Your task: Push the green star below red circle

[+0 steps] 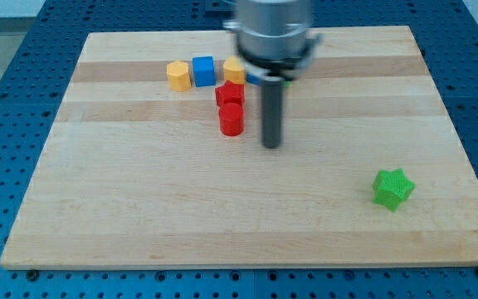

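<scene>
The green star (392, 188) lies on the wooden board at the view's lower right. The red circle, a red cylinder (231, 120), stands near the board's upper middle, just below another red block (230, 93). My tip (271, 145) is moving across the board just right of the red circle and slightly lower. It is far to the upper left of the green star and touches no block.
A yellow hexagon-like block (178, 75), a blue cube (203, 71) and an orange-yellow block (235, 69) sit in a row above the red blocks. The arm's body (272, 33) hides part of the board's top middle. Blue table surrounds the board (139, 208).
</scene>
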Available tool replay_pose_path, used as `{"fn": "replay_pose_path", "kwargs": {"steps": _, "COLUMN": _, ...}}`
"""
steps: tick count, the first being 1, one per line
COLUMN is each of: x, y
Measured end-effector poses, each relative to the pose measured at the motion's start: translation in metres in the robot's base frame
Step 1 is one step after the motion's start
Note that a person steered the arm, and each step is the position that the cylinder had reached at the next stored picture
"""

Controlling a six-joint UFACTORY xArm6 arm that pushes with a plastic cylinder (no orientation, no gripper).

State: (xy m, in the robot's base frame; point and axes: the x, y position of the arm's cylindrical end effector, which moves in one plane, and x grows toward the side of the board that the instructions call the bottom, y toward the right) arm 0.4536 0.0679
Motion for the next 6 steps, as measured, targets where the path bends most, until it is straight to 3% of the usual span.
{"fn": "replay_pose_path", "kwargs": {"steps": 2, "x": -0.001, "y": 0.190}}
{"fn": "replay_pose_path", "kwargs": {"steps": 4, "x": 0.063, "y": 0.192}}
{"fn": "replay_pose_path", "kwargs": {"steps": 6, "x": 0.064, "y": 0.154}}
